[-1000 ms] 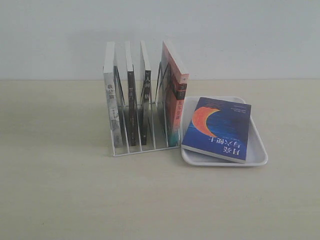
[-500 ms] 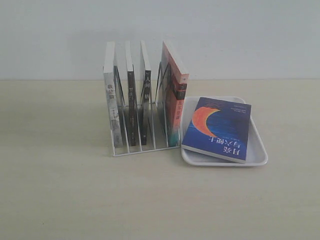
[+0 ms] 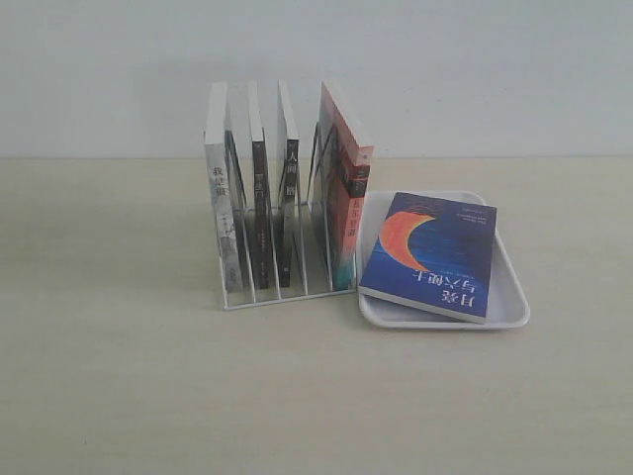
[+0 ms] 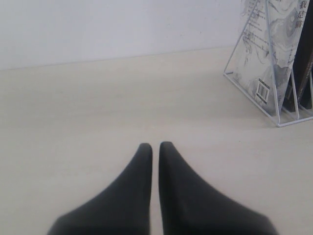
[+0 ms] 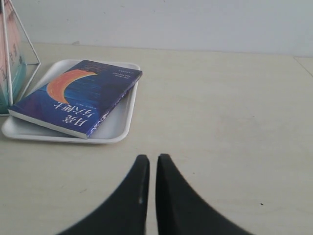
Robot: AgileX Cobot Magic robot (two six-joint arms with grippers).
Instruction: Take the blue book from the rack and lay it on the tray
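Note:
The blue book with its orange crescent moon lies flat, cover up, across the white tray, one edge resting over the tray's rim beside the rack. The right wrist view shows the same book on the tray. The white wire rack stands to the left of the tray and holds several upright books. Neither arm shows in the exterior view. My left gripper is shut and empty above bare table, away from the rack. My right gripper is shut and empty, short of the tray.
In the rack stand a grey marbled book, two black-spined books and a red-and-teal spined book leaning next to the tray. A plain wall runs behind the light wooden table.

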